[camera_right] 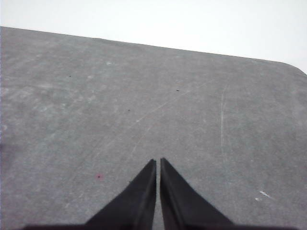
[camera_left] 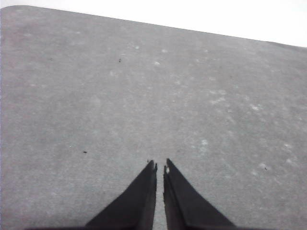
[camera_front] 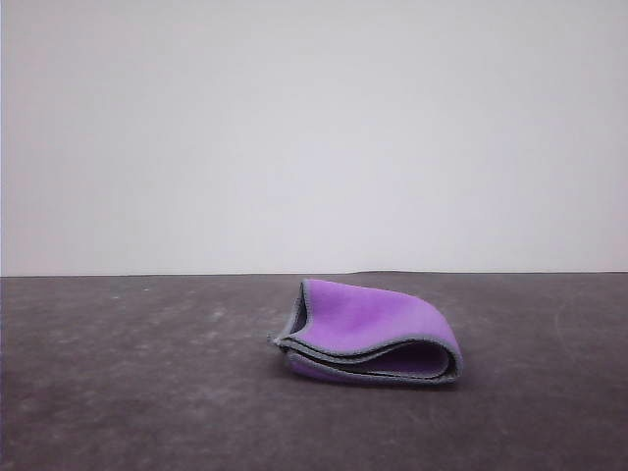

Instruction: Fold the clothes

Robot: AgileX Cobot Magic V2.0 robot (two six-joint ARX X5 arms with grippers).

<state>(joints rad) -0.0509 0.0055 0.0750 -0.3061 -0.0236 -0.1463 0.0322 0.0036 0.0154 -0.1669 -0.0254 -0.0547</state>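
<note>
Where the pale wall meets it along a straight far edge, the dark grey surface spreads across the lower part of the front view, scuffed and speckled with light marks. On that surface lies the cloth, resting a little to the right of the surface's middle and somewhat nearer its far edge than its near one. The cloth is folded over on itself into a thick, loose bundle: purple faces upward, and a light grey stitched hem runs in stacked curving lines along the side toward the camera, where the layers gape slightly. Its left corner comes to a soft point just above the surface.

In the left wrist view, the left gripper hangs over bare surface, its two dark fingers drawn together with only a thin slit between the tips, holding nothing. In the right wrist view, the right gripper is likewise over bare surface, its dark fingers pressed nearly together and empty. A small reddish spot marks the surface just beside the right gripper's fingers.
</note>
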